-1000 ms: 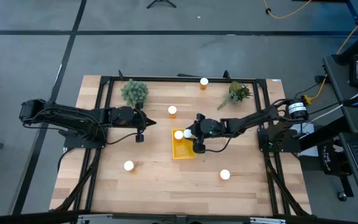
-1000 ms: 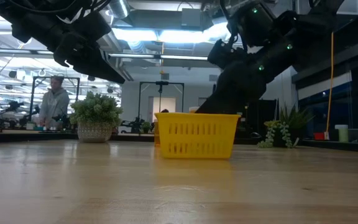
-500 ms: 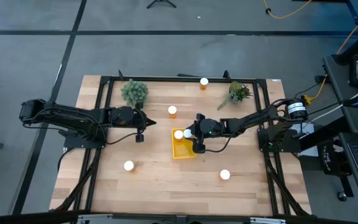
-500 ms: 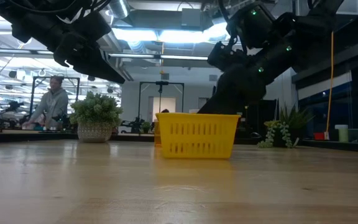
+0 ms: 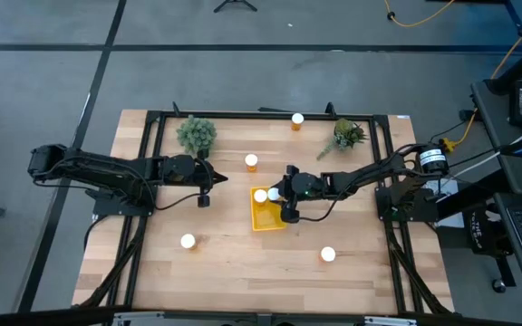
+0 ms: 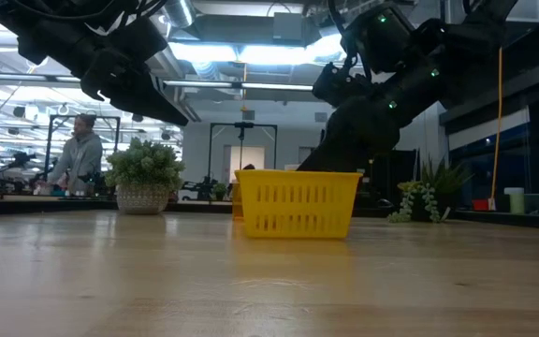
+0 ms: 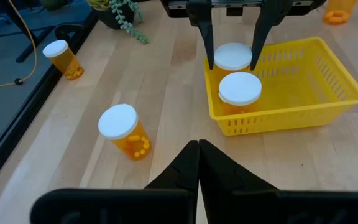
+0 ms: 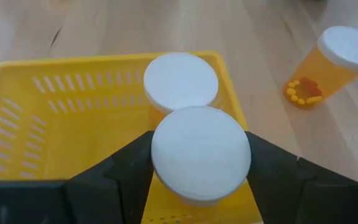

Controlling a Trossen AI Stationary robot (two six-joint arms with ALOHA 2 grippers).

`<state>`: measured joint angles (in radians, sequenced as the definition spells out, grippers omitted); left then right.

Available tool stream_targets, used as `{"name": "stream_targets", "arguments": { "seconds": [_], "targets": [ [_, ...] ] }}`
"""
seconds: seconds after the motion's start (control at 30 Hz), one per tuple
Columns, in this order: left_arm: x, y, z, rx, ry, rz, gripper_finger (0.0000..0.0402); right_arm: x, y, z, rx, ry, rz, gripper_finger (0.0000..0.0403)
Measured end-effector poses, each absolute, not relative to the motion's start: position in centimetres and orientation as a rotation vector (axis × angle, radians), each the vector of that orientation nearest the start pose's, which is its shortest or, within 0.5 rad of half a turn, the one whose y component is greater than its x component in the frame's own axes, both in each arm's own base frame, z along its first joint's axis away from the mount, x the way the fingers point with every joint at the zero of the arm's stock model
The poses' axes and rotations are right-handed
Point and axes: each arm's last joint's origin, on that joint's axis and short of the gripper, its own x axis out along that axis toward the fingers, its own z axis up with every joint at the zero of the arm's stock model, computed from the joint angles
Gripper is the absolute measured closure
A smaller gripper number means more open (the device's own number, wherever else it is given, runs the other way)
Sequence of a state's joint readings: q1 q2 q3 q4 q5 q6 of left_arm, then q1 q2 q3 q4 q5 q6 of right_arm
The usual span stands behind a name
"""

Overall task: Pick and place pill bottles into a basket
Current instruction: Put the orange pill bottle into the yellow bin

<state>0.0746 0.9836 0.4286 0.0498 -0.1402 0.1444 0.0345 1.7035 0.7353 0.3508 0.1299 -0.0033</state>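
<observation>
The yellow basket point(image 5: 267, 217) sits at the table's middle with two pill bottles upright inside. My right gripper point(image 8: 201, 155) is part open around the one nearer the table's right edge point(image 5: 273, 194). The other bottle point(image 8: 180, 81) stands just beyond it, toward the left. Loose pill bottles stand on the table at the far middle point(image 5: 251, 161), far edge point(image 5: 297, 119), near left point(image 5: 188, 241) and near right point(image 5: 328, 254). My left gripper point(image 7: 199, 149) is shut and holds nothing, hovering left of the basket, above the table. My right gripper has the bottle's white cap point(image 8: 166, 155) between the two fingers point(image 8: 132, 168). The fingers slant down from the table's right side. The bottle stands upright inside the basket; the basket's wall hides its base.
Two small green plants stand near the far edge, one at the left point(image 5: 197, 134) and one at the right point(image 5: 347, 134). A black frame rims the table point(image 5: 152, 272). A person shows in the room beyond the table point(image 6: 80, 154).
</observation>
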Motion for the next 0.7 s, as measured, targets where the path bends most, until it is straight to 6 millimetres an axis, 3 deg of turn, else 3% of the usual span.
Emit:
{"name": "stream_targets", "arguments": {
  "seconds": [0.3,0.7],
  "targets": [
    [19.71,1.89,19.85,0.157,0.520,0.174,0.0398,32.17,0.74,14.13,-0.053,0.618,-0.091,0.0171],
    [19.71,1.89,19.85,0.157,0.520,0.174,0.0398,32.17,0.74,14.14,-0.059,0.618,-0.089,0.0122]
  ]
}}
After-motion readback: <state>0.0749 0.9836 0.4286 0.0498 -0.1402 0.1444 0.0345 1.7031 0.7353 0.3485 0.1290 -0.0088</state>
